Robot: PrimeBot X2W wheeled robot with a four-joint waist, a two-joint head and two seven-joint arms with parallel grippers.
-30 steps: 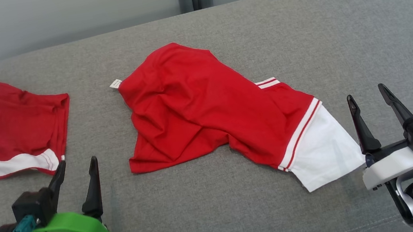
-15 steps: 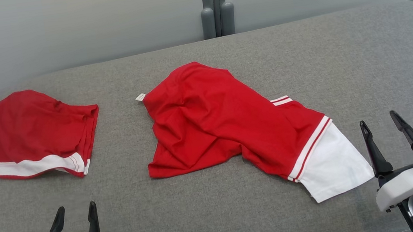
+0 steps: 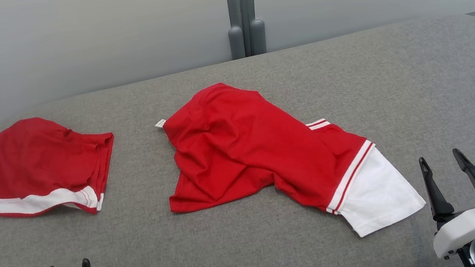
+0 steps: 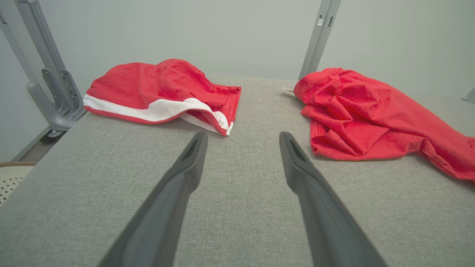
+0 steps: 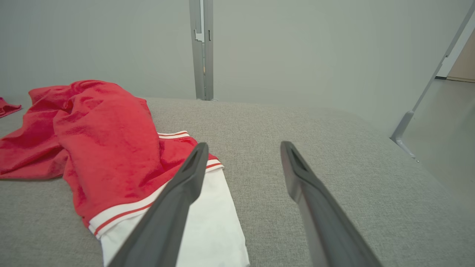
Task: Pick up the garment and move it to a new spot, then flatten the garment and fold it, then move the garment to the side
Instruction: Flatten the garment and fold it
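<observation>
A crumpled red garment (image 3: 244,151) with a white, red-striped sleeve (image 3: 377,198) lies mid-surface on the grey cushion (image 3: 252,249). My left gripper (image 3: 67,266) stands open at the lower left, empty, well short of the cloth. In the left wrist view its gripper (image 4: 243,135) points between the garment (image 4: 363,115) and another red piece (image 4: 159,89). My right gripper (image 3: 439,156) is open just right of the white sleeve, apart from it. In the right wrist view its gripper (image 5: 241,145) hovers above the sleeve's edge (image 5: 207,222), with the garment (image 5: 100,137) to the left.
A second red garment with a white band (image 3: 33,167) lies folded at the far left. A grey wall with a metal post (image 3: 244,19) stands behind the cushion. Metal frame legs (image 4: 48,92) flank the left edge; floor (image 5: 438,148) drops off to the right.
The head camera has tilted up, so the whole picture has slid down and both grippers sit lower in it. Both garments lie as before, and both grippers stay open.
</observation>
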